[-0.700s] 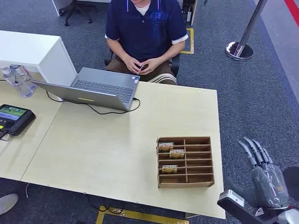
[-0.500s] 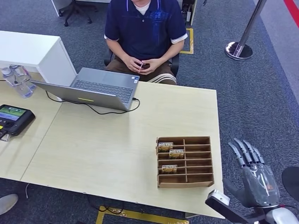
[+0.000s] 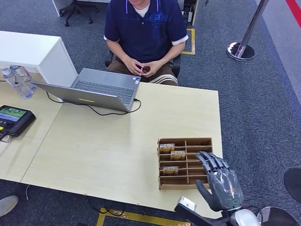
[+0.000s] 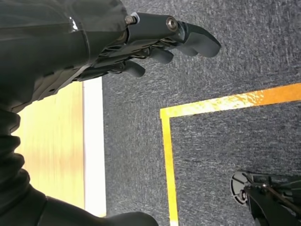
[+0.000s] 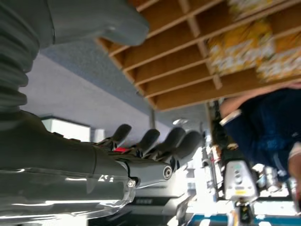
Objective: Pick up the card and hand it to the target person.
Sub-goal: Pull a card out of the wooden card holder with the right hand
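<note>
3 cards (image 3: 170, 155) sit in the wooden box (image 3: 199, 184) on the table (image 3: 106, 155). Right hand (image 3: 220, 186) hangs over the box's right side, fingers spread, holding nothing. Left hand (image 4: 156, 40) hangs loose, fingers spread, empty.

The left hand (image 4: 156, 44) hangs over grey carpet (image 4: 241, 47), fingers (image 4: 199, 37) loosely extended and holding nothing. Beside it runs the light wooden table (image 4: 53, 141) with its pale edge. Yellow tape (image 4: 168, 155) marks a corner on the carpet. A dark wheeled base (image 4: 269, 197) sits near the tape.
</note>
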{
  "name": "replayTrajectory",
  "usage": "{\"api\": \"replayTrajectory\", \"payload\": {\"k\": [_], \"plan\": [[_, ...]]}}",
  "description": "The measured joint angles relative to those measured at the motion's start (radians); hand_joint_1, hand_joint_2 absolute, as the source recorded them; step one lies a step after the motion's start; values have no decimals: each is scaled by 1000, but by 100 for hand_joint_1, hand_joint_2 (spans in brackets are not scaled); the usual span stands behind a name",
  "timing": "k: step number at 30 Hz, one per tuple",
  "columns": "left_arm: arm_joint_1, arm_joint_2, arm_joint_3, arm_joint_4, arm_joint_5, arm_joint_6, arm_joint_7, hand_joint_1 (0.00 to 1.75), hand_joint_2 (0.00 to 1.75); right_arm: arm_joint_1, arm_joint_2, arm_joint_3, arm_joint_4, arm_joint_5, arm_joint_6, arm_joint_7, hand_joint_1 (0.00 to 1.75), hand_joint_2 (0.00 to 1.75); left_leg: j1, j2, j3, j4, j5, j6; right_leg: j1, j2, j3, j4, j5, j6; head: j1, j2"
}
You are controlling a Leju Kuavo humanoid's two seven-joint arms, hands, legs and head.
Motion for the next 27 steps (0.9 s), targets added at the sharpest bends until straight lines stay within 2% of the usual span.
{"api": "replayTrajectory", "payload": {"k": [1, 6, 9, 18, 23, 27], "plan": [[0, 0, 0, 0, 0, 0, 0, 0, 175, -9, 4, 14, 9, -10, 14, -10, 67, 175, 0, 0, 0, 0, 0, 0, 0, 0, 0, 0, 0, 0, 0, 0], [0, 0, 1, 0, 6, 0, 1, 0, 175, -59, 17, 63, 57, -44, 44, -53, 106, 175, 0, 0, 0, 0, 0, 0, 0, 0, 0, 0, 0, 0, 0, 0], [-1, 0, 2, 0, 7, 0, 3, 0, 175, -86, 17, 81, 76, -39, 50, -62, 116, 175, 0, 0, 0, 0, 0, 0, 0, 0, 0, 0, 0, 0, 0, 0], [-1, 0, 8, 0, 8, 1, 6, 0, 175, -139, 17, 128, 128, -13, 61, -53, 118, 175, 0, 0, 0, 0, 0, 0, 0, 0, 0, 0, 0, 0, 0, 0], [-1, -1, 8, 0, 8, 2, 6, 0, 175, -151, 17, 136, 145, -16, 60, -53, 113, 175, 0, 0, 0, 0, 0, 0, 0, 0, 0, 0, 0, 0, 0, 0], [-1, -2, 8, 0, 9, 5, 7, 0, 175, -162, 17, 141, 158, -21, 59, -55, 103, 175, 0, 0, 0, 0, 0, 0, 0, 0, 0, 0, 0, 0, 0, 0]]}}
